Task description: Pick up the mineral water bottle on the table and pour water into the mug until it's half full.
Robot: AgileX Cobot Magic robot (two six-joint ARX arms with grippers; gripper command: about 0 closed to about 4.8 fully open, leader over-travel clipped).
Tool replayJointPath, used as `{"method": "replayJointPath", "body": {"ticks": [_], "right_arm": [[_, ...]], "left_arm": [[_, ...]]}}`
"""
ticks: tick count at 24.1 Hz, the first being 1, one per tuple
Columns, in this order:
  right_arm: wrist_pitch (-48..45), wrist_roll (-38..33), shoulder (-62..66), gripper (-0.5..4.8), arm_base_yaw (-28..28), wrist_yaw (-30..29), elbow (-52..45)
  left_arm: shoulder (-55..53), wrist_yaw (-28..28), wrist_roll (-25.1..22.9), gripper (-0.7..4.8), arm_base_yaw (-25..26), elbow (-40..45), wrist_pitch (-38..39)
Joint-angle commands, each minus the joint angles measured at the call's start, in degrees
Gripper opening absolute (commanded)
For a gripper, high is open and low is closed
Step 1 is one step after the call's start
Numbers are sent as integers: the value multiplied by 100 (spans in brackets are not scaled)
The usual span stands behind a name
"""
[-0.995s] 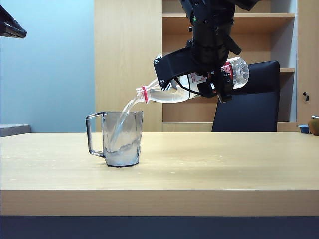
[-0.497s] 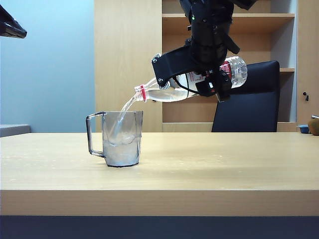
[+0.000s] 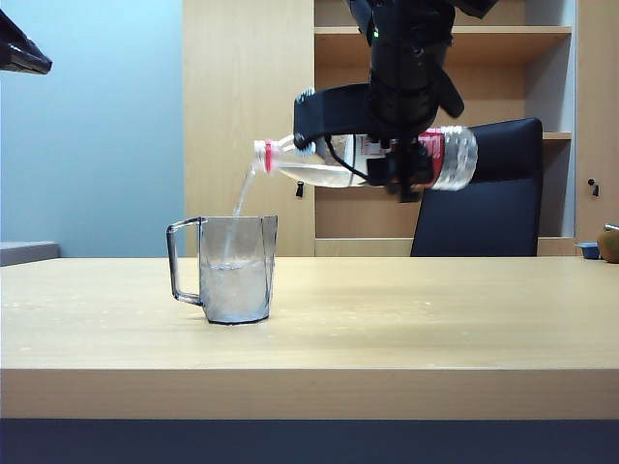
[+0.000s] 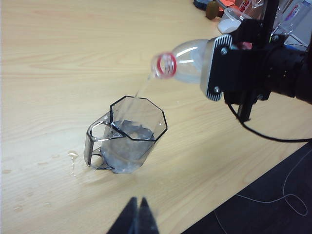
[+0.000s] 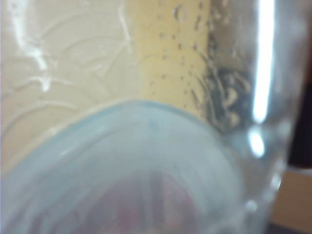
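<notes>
The mineral water bottle (image 3: 440, 158) lies about level in the air, its open red-ringed mouth (image 3: 261, 156) above the mug (image 3: 237, 271). My right gripper (image 3: 397, 162) is shut on the bottle's labelled middle. A thin stream of water (image 3: 242, 198) falls from the mouth into the mug, which stands on the table (image 3: 406, 319) with water in its lower half. In the left wrist view the mug (image 4: 131, 141) sits below the bottle (image 4: 187, 58); my left gripper (image 4: 139, 214) hovers shut and empty well short of it. The right wrist view is filled by the bottle (image 5: 146, 122).
Small water drops (image 4: 73, 157) lie on the table by the mug's handle. A black chair (image 3: 488, 198) and wooden shelves (image 3: 445, 34) stand behind the table. Small items (image 3: 604, 246) rest at the far right. My left arm (image 3: 21, 50) hangs at the upper left.
The bottle has swung up from a gentle downward tilt to about level and its mouth has risen. The stream has thinned. The water in the mug stands higher.
</notes>
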State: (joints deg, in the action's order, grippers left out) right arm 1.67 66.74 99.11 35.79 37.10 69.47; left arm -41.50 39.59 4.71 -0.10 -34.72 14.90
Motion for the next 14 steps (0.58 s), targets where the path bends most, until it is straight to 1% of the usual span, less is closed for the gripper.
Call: {"method": "replayJointPath", "body": {"ticks": [1,2,3,4,5,6,7,10,11,12,14], "right_arm": [[94,-2033,-48,273,9,-457,35],[114,-2695,-48,273,-7,-619,26],[81,-3759,-52,273,-70,-920,-33],[-33,-4391,-52,272,-138,-1139,-122],[-389,-5219,-52,269,-256,-1530,-372],[-780,-5643,-52,268,-326,-1729,-608],[-1672,-6124,-52,268,-424,-1958,-1088],[-3475,-6732,9,268,-581,-2389,-1952],[-4205,-6931,83,268,-636,-2538,-2253],[-5209,-7195,267,268,-717,-2658,-2640],[-6360,-7300,660,270,-758,-2675,-3027]], "left_arm": [[15,13,-20,-2,2,-15,-37],[15,13,-20,-2,2,-15,-42],[15,13,-20,-2,2,-15,-39],[15,13,-20,-2,2,-15,-39],[15,13,-17,-2,2,-15,-39],[15,13,-20,-2,2,-15,-39],[17,13,-17,-2,2,-15,-39],[15,17,-2,-2,2,-15,-35],[15,17,24,-2,2,-15,-35],[17,15,22,-2,2,-15,-37],[15,13,20,-2,2,-15,-39]]}}
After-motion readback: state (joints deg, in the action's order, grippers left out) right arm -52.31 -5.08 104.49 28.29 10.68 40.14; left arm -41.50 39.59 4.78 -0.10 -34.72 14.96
